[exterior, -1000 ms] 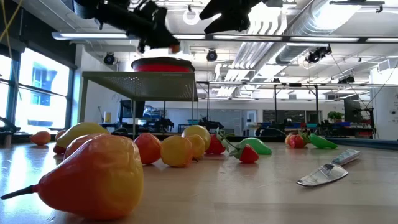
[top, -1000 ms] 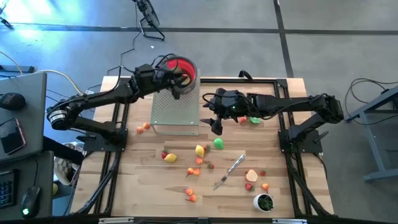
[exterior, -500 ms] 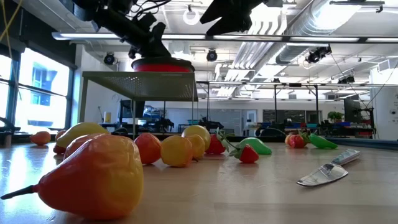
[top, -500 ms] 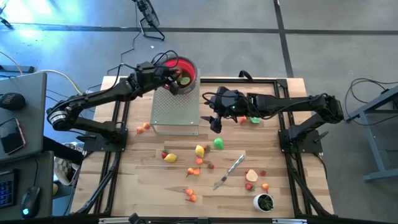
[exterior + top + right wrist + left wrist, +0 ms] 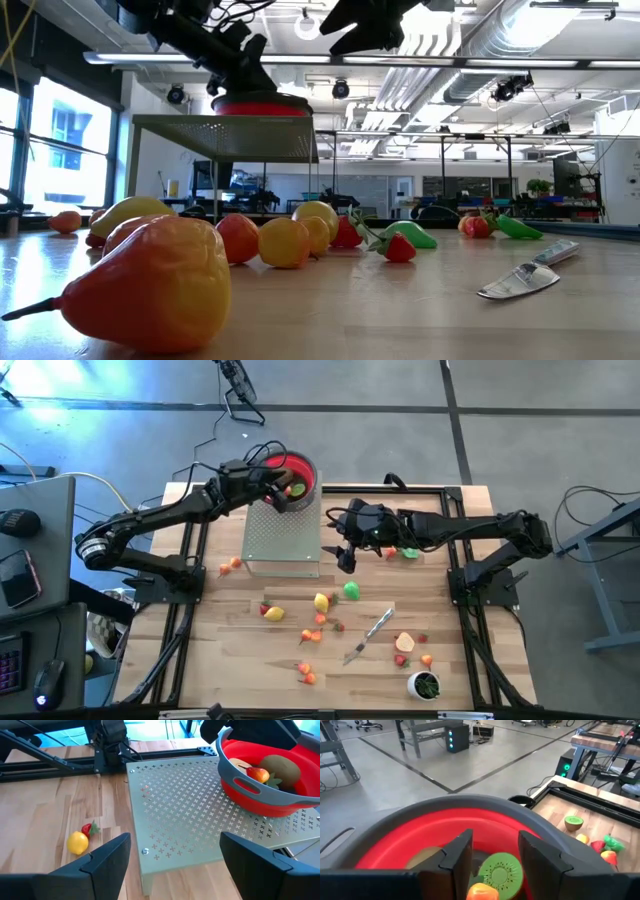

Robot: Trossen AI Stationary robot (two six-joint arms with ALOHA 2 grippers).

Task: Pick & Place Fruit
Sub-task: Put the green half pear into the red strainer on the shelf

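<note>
Wooden worktop (image 5: 250, 660) with loose fruit (image 5: 320, 603) scattered | left claw (image 5: 492, 857) over red bowl (image 5: 410, 847), fingers apart, small orange-red fruit probably just dropped inside | right claw (image 5: 172, 852) wide open, empty, hanging mid-worktop

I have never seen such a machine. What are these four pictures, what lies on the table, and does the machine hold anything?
It is a robot with two dark arms at a wooden table. One picture looks down from above, one looks level across the table, and two come from cameras on the wrists. The left gripper is over a red bowl on a metal stand, with its fingers apart above a kiwi slice. The right gripper is open and empty. Small toy fruit and a knife lie on the table.
</note>
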